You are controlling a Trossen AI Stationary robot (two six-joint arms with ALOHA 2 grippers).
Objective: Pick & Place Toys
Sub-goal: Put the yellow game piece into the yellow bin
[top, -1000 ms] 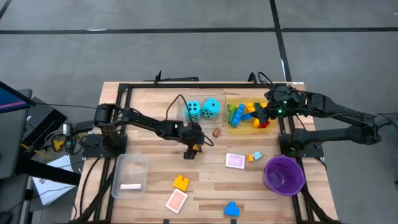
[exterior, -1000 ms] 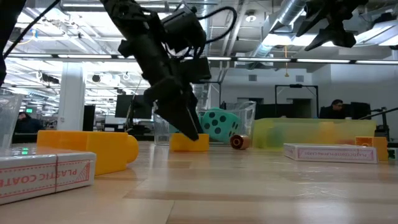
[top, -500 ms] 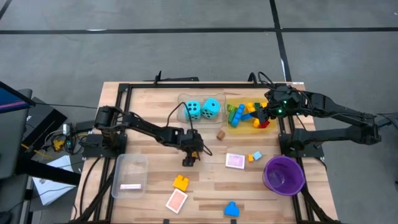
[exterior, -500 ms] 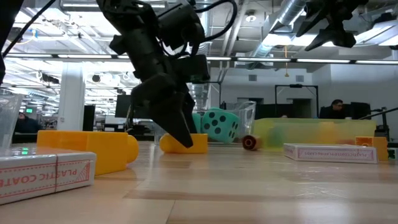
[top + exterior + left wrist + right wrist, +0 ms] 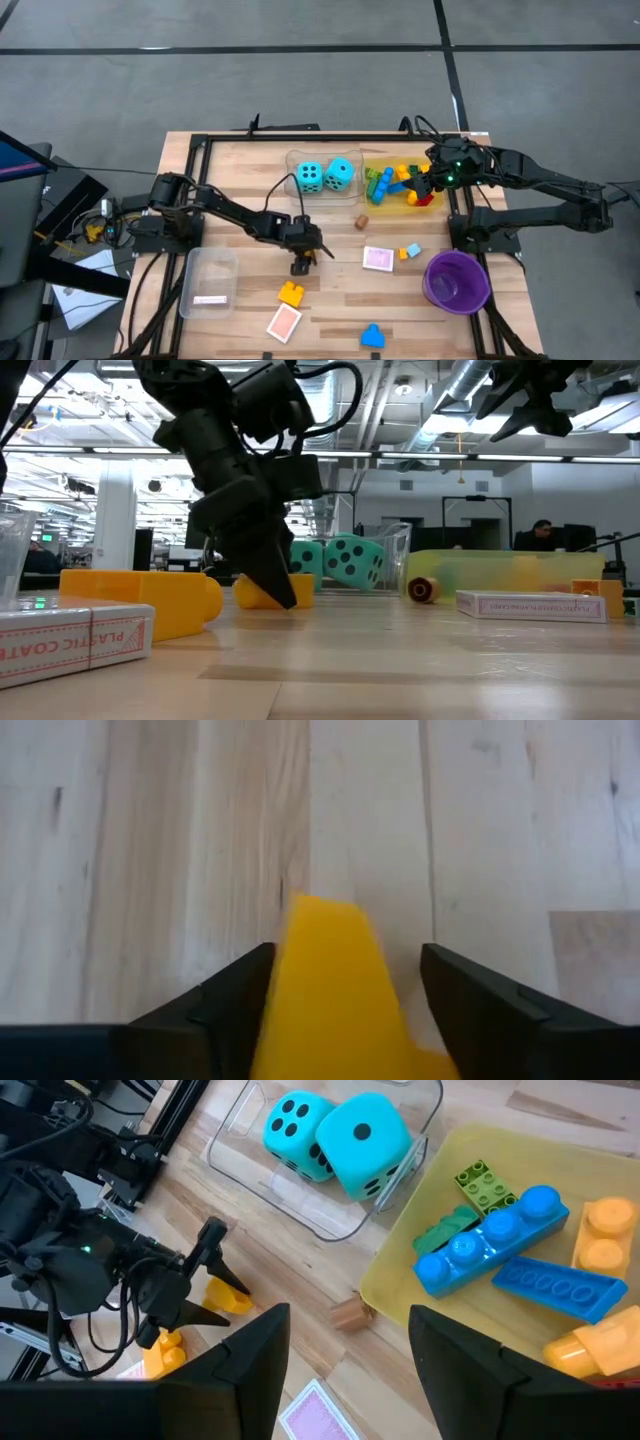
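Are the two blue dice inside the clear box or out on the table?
Inside. Both dice sit between the see-through walls of the clear box, next to the yellow tray.

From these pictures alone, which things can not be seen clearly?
- Left claw: whether its fingers touch the yellow brick; left wrist view cuts the brick's near end.
- Clear tray: its label, too small in the high view.
- Small brown piece: too small to identify.
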